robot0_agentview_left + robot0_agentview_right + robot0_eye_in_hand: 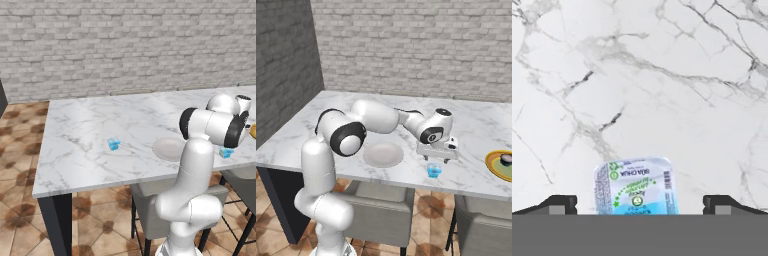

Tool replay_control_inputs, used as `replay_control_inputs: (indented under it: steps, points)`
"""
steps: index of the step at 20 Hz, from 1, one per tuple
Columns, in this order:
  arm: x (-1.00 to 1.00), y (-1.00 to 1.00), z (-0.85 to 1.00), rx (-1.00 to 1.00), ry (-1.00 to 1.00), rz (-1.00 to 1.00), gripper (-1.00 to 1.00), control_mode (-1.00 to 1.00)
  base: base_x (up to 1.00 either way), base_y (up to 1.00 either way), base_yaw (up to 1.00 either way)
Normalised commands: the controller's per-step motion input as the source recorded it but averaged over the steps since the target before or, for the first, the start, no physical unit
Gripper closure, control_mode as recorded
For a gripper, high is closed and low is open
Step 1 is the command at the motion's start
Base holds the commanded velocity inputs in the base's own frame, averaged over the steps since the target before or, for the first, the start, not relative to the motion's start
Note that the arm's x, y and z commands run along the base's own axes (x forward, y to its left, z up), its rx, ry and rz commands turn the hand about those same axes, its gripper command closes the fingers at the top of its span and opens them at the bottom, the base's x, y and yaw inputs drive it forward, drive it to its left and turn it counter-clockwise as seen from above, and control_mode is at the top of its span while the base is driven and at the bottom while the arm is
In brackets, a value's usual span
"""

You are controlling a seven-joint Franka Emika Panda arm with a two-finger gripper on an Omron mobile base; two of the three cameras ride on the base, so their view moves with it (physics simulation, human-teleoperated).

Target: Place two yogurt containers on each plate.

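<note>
Left base view – desk point(85, 150): white marble; one light blue yogurt cup point(114, 144) stands alone, well apart from the arm; a second blue cup point(226, 153) sits beside the arm's forward links; the off-white plate point(167, 148) is partly hidden behind the arm.
Right base view – claw point(437, 159): jaws spread wide, holding nothing, just above the blue cup point(433, 170); off-white plate point(383, 154) near its side; rimmed plate point(500, 165) well apart, carrying a dark cup point(506, 159).
Hand view – blue cup point(636, 186): between the wide fingertips point(559, 204), touching neither; bare marble beyond.
</note>
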Motion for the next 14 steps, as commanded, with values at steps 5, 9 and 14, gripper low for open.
replay_control_inputs:
  steps: [5,9,14]
  points:
    - [0.0,-0.13,-0.09,0.0,0.0,0.0,-1.0,-1.0,0.0,0.0,0.0]
    - [0.0,0.0,-0.19,0.0,0.0,0.0,-1.0,-1.0,0.0,0.0,0.0]
    - [0.0,0.05,-0.21,0.0,0.0,0.0,-1.0,-1.0,0.0,0.0,0.0]
